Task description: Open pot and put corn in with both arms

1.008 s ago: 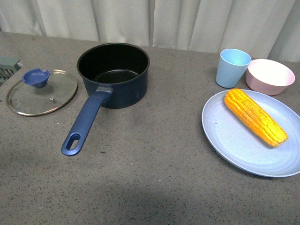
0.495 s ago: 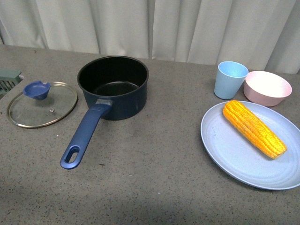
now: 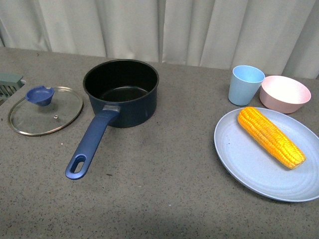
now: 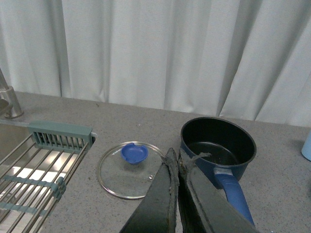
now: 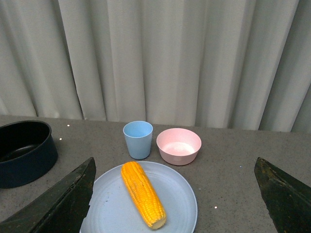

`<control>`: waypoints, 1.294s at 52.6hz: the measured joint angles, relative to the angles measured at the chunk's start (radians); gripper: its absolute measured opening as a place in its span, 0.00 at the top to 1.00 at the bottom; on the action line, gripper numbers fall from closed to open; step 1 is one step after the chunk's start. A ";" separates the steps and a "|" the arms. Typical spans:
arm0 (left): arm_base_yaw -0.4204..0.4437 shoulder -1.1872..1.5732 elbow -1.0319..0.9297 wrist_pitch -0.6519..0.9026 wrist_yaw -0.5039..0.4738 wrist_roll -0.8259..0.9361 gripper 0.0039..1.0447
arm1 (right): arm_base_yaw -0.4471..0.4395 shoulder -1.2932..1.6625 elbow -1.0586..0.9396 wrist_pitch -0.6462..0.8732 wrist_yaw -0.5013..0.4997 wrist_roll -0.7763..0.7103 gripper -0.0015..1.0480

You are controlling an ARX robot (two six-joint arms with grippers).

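The dark navy pot stands open on the grey counter, its long blue handle pointing toward me. It also shows in the left wrist view and at the edge of the right wrist view. Its glass lid with a blue knob lies flat to the pot's left. The yellow-orange corn lies on a light blue plate at the right. My left gripper is shut and empty, held above the counter short of the lid and the pot. My right gripper is open wide, held back from the corn. Neither arm shows in the front view.
A light blue cup and a pink bowl stand behind the plate. A sink with a grey-green rack lies left of the lid. White curtains hang behind the counter.
The front view has shifted so that everything sits a little lower in the picture than at first. The objects themselves have not moved.
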 joint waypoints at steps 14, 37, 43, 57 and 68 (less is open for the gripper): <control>0.000 -0.109 0.000 -0.106 0.000 0.000 0.97 | 0.000 0.000 0.000 0.000 0.000 0.000 0.09; -0.001 -0.413 0.000 -0.418 0.000 0.000 0.97 | 0.000 0.000 0.000 0.000 0.000 0.000 0.09; -0.001 -0.414 0.000 -0.418 0.000 -0.001 0.84 | 0.000 0.000 0.000 0.000 0.000 0.000 0.09; -0.001 -0.415 0.000 -0.418 0.000 0.000 0.29 | 0.042 0.347 0.042 0.158 0.103 -0.188 0.09; -0.001 -0.415 0.000 -0.418 0.000 0.000 0.06 | 0.024 1.036 0.217 0.532 0.081 -0.130 0.09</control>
